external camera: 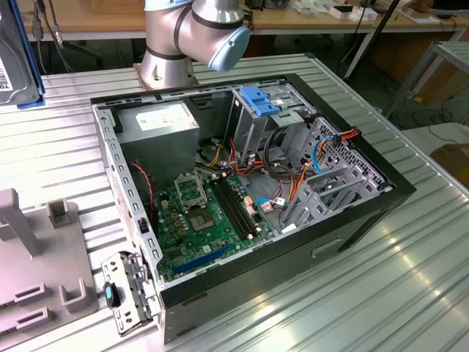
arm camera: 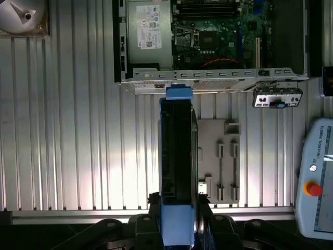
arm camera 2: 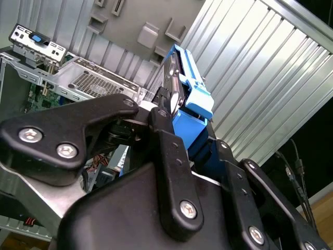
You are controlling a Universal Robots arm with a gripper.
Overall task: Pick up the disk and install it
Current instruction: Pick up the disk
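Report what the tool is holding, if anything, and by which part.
The tool is shut on the disk, pinching its two broad faces near one end, with the disk seen edge-on in the first wrist view.

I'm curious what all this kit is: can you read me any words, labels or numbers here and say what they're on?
Nothing here can be quoted reliably.
White label on the power supply: print too small to read.
Label on the disk: cut off at the picture's edge, unreadable.
Lettering on the grey pendant: a maker's name only, left unquoted.
Motherboard: markings too small.
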